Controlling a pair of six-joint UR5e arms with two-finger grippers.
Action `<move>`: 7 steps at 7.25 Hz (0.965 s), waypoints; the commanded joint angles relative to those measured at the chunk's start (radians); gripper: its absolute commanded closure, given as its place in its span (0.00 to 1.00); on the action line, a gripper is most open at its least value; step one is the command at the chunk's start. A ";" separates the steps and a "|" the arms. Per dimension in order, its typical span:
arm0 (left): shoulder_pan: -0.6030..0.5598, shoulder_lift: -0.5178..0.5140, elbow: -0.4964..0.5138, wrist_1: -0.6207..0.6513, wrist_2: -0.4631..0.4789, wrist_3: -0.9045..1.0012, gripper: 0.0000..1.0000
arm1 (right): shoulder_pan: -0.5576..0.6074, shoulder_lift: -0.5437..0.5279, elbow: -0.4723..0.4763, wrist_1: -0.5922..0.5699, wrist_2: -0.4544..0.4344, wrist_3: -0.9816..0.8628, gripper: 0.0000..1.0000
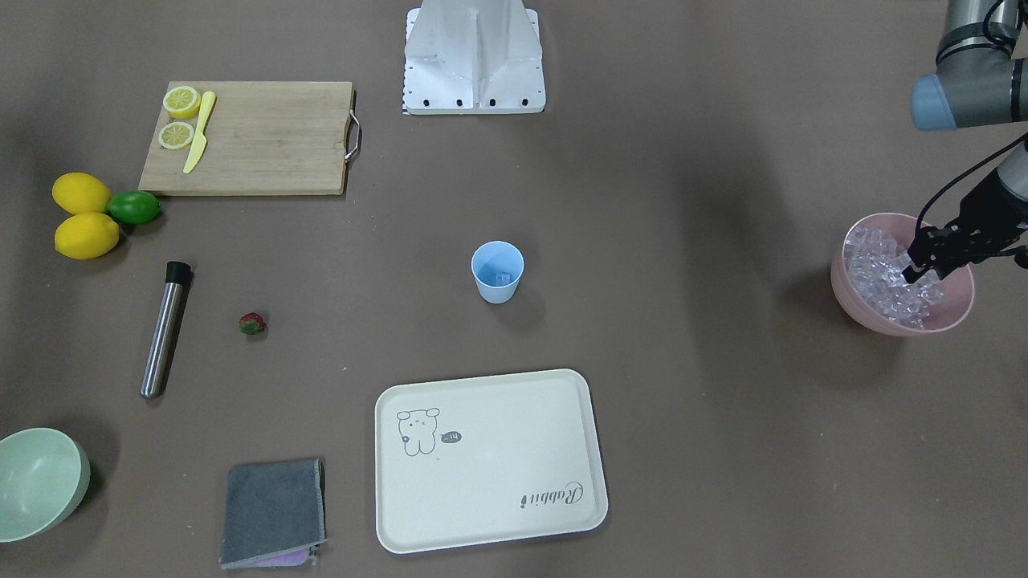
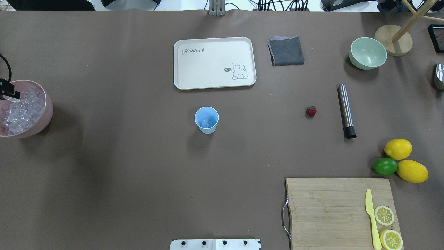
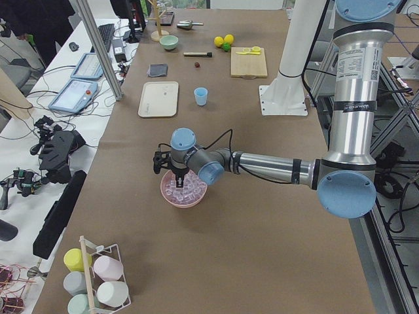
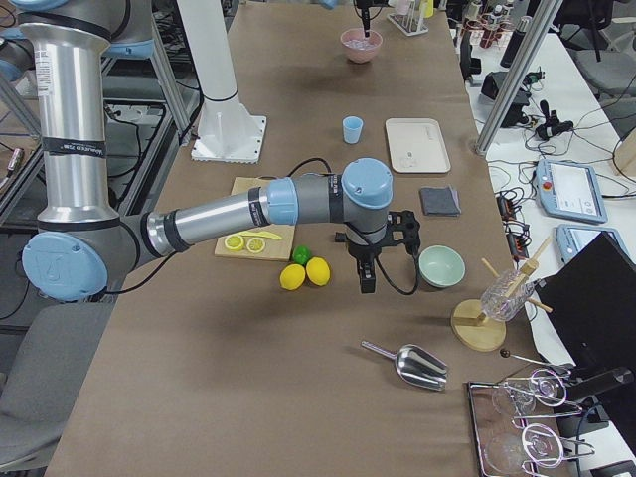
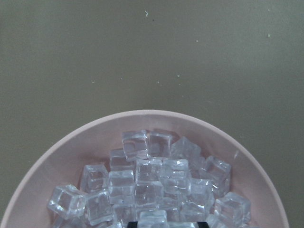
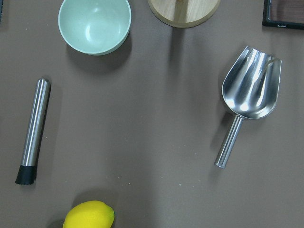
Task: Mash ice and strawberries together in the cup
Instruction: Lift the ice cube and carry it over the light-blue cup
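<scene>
The light-blue cup (image 1: 497,273) stands upright mid-table with one ice cube (image 2: 205,123) inside. A heap of ice (image 5: 152,180) fills the pink bowl (image 1: 867,315) at the table's left end. My left gripper (image 1: 912,273) dips into that ice at the bowl's near rim; I cannot tell whether its fingers are open or shut. The strawberry (image 1: 252,323) lies alone on the table between the cup and a steel rod. My right gripper (image 4: 365,280) shows only in the exterior right view, hanging above the table between the lemons and the green bowl, so its state cannot be told.
A steel rod with a black tip (image 1: 165,329) lies near the strawberry. Beyond the cup sits a cream tray (image 1: 490,482), with a grey cloth (image 1: 273,510) and a pale green bowl (image 1: 36,482) to its side. Also present are a cutting board (image 1: 265,136), lemons, a lime (image 1: 134,207) and a metal scoop (image 6: 247,95).
</scene>
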 commanded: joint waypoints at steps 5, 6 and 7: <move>0.049 -0.115 -0.175 -0.068 -0.030 -0.416 1.00 | 0.000 -0.009 -0.005 -0.001 -0.002 -0.002 0.00; 0.112 -0.189 -0.175 -0.068 -0.018 -0.507 1.00 | 0.000 -0.012 -0.005 -0.001 -0.002 -0.002 0.00; 0.178 -0.255 -0.171 -0.066 0.011 -0.570 1.00 | 0.000 -0.012 -0.005 -0.001 -0.002 -0.002 0.00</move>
